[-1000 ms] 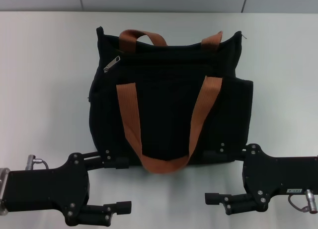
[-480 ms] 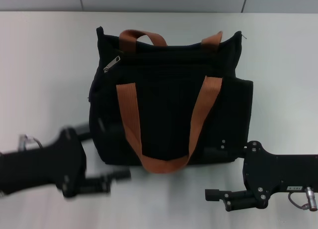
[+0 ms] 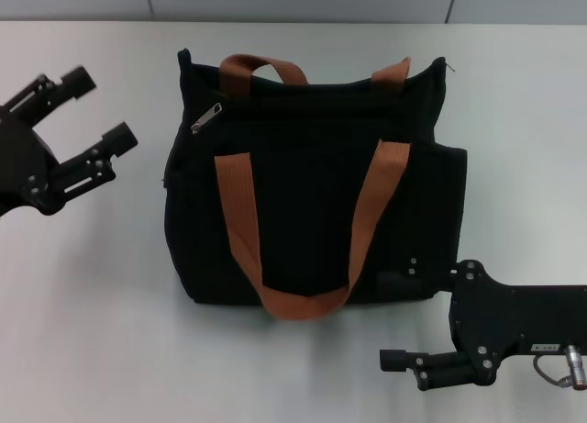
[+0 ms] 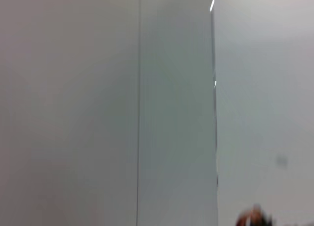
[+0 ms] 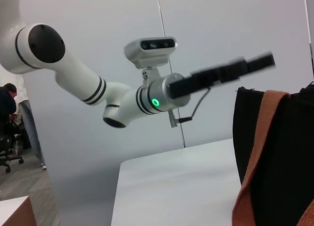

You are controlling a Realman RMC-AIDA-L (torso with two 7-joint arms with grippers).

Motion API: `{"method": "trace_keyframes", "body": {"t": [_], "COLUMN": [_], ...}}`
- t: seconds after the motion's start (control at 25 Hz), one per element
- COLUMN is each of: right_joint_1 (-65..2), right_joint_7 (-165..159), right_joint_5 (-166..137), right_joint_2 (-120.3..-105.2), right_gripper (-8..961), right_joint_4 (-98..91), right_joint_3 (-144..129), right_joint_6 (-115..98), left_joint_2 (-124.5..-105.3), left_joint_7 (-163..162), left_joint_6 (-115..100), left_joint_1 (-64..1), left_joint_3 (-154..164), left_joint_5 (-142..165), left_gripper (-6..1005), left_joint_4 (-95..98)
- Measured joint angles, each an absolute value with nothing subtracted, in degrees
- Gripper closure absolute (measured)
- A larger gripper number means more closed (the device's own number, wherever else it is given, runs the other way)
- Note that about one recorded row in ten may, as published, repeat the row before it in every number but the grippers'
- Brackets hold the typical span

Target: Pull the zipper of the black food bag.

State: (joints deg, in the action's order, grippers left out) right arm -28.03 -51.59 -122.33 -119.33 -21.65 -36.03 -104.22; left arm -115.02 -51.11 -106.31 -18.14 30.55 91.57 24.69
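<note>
White tabletop (image 3: 92, 285) fills the head view, with a grey panelled wall (image 3: 303, 1) along the 12 o'clock edge. At the centre lies the black food bag (image 3: 312, 180), one rust-orange handle (image 3: 248, 239) draped over its front panel and looping down toward 6 o'clock; the far handle peeks over the top edge. No brand or writing shows on the fabric.

At about 4 o'clock sits the right gripper (image 3: 393, 320), its black body cut off by the frame edge; its upper finger is lost against the bag's lower right corner and the lower finger lies well apart from it, so the jaws stand spread with nothing between them. A small label on its housing is too tiny to read.

At 9 o'clock, the left gripper (image 3: 99, 108) hangs raised beside the bag, well apart from it, fingers splayed and empty, its arm cut off by the frame. The right wrist view shows this arm white with a green light.

Near 11 o'clock on the bag rests the zipper (image 3: 205, 117), its silver tab slanting on the dark track.
</note>
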Motion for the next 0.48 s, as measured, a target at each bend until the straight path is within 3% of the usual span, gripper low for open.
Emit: {"method": "trace_keyframes", "body": {"t": [0.04,0.12,0.48], "right_joint_1": [-28.03,-28.03,-27.98], "right_joint_7": [-51.59,-51.59,-51.59], "right_joint_5": [-122.33,-122.33,-122.32], "right_joint_2": [-119.3,-119.29,-119.26], "right_gripper": [145,146,148], "right_joint_4": [-21.67,-21.7,-21.55], "right_joint_3": [-36.03,-36.03,-36.03], "right_joint_6": [-104.25,-104.34,-104.49], "left_joint_2": [-115.02,-112.99,-114.45], "left_joint_7": [-51.11,-51.45,-50.58], "left_joint_6": [-106.31,-101.41,-96.59], "left_joint_1": [-18.14,-19.2,-21.17], "left_joint_3": [30.55,30.83,30.87], "left_joint_5": [91.57,98.59,105.5], "left_gripper": [184,184,183], "left_joint_4": [24.69,24.86,25.69]}}
